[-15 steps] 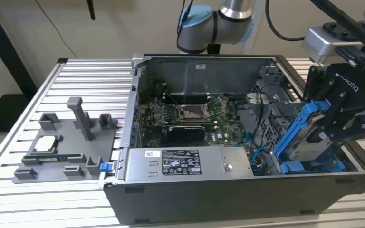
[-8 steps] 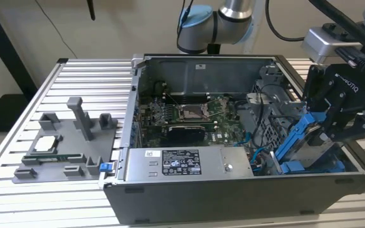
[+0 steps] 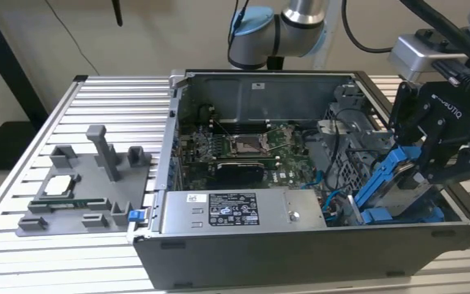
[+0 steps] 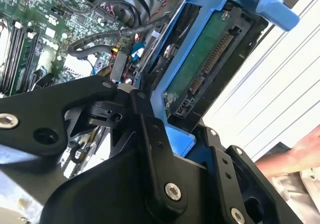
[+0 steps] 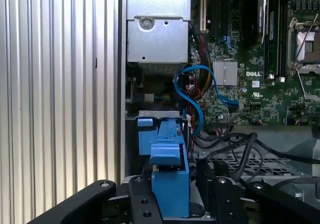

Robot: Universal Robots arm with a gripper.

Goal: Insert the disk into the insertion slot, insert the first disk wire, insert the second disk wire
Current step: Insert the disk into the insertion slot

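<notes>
My gripper [image 3: 435,160] is shut on the disk [image 3: 391,177], a drive clipped in a bright blue carrier. I hold it steeply tilted at the open computer case's corner on the exterior view's right. In the second wrist view the disk [image 4: 205,63] shows its green board and connector between my black fingers [image 4: 150,134]. The disk's lower end sits down by the blue tabs of the insertion slot [image 3: 410,215]. In the first wrist view the blue carrier [image 5: 170,176] sits between the fingers of my gripper [image 5: 175,196]. A thin blue wire [image 5: 192,96] curls over the motherboard beside the bay.
The silver power-supply box [image 3: 243,209] lies along the case's front wall, with the motherboard [image 3: 243,147] behind it. A perforated grey cage [image 3: 345,162] and black cables [image 5: 240,149] crowd the bay. A grey parts fixture [image 3: 88,184] stands on the slatted table. A person's hand [image 4: 295,156] shows outside the case.
</notes>
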